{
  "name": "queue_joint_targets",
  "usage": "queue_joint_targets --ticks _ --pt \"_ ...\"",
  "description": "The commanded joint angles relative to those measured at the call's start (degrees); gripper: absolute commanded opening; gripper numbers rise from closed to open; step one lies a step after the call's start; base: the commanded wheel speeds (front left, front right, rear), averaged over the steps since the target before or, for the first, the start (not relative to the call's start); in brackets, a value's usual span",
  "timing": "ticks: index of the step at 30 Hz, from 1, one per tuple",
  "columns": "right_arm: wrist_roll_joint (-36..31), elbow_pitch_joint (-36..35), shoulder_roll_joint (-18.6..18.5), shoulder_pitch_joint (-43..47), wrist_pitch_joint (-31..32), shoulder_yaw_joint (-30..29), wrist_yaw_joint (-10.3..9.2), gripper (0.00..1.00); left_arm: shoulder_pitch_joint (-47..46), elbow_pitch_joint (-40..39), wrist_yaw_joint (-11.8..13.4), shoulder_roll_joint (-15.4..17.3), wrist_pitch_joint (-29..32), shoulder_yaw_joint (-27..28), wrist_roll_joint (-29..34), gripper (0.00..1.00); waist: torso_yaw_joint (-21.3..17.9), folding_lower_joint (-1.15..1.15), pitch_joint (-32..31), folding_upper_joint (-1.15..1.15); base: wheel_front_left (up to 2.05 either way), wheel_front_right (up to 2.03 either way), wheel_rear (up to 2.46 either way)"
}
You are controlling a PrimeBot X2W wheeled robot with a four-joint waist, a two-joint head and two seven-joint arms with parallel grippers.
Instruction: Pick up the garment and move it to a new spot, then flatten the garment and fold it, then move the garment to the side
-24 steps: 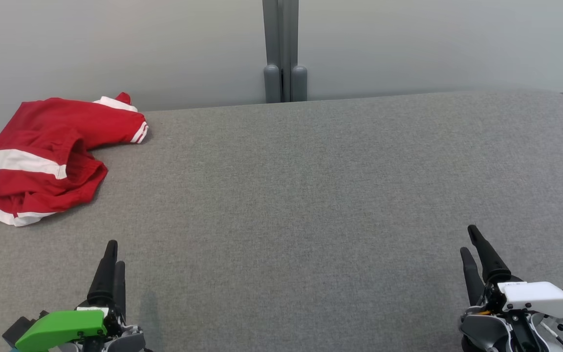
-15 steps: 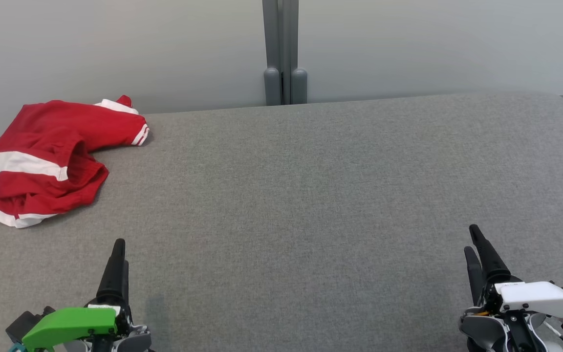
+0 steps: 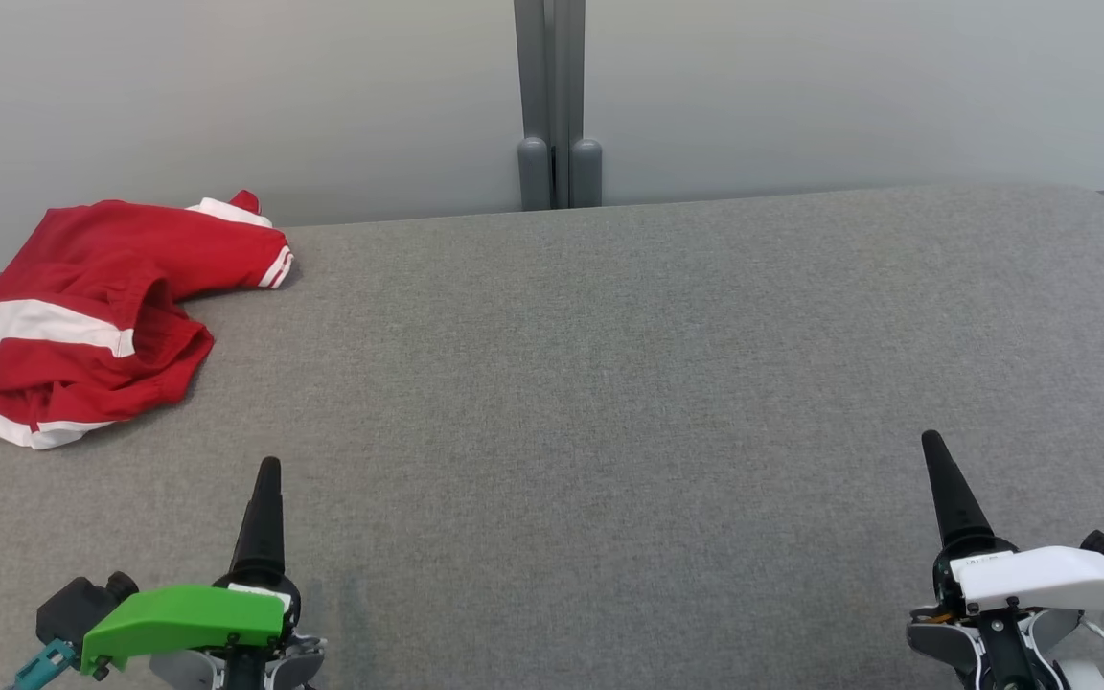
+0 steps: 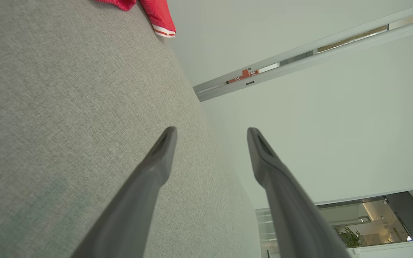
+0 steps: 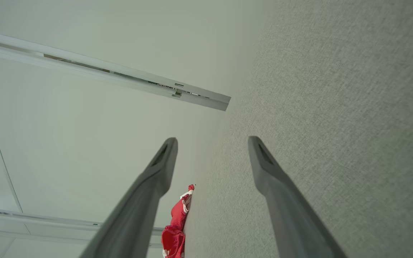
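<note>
Since the earlier frame the left gripper (image 3: 266, 471) has shifted a little toward the middle and rolled, so in the head view its two fingers now line up as one. The right gripper (image 3: 936, 452) has rolled the same way. Both point forward over the grey padded surface (image 3: 609, 383), with jaws spread wide and holding nothing (the wrist views show the gap clearly). The red garment (image 3: 82, 307) with white stripes lies crumpled at the far left corner, well apart from both.
</note>
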Motion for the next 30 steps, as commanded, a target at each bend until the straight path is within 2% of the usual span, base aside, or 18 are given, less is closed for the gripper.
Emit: queue_joint_targets --ticks 1,20,30 --pt "-2.89 -1.63 -0.37 0.08 -0.76 0.27 0.01 1.0 -0.34 -1.09 0.44 0.36 -0.7 -0.67 2.63 1.0 -0.01 0.0 0.01 0.0 0.0 0.0 0.0" --pt "-23.7 -5.03 -0.5 1.52 -4.46 2.71 0.02 1.0 0.0 -1.59 3.6 0.48 -4.39 -5.08 22.57 1.0 -0.05 0.0 -0.17 0.0 0.0 0.0 0.0" --pt "-33.35 -4.47 -0.55 2.02 -6.07 4.05 0.02 1.0 0.74 -1.17 4.94 0.54 -5.99 -6.89 30.33 1.0 -0.12 0.0 -0.35 0.0 0.0 0.0 0.0"
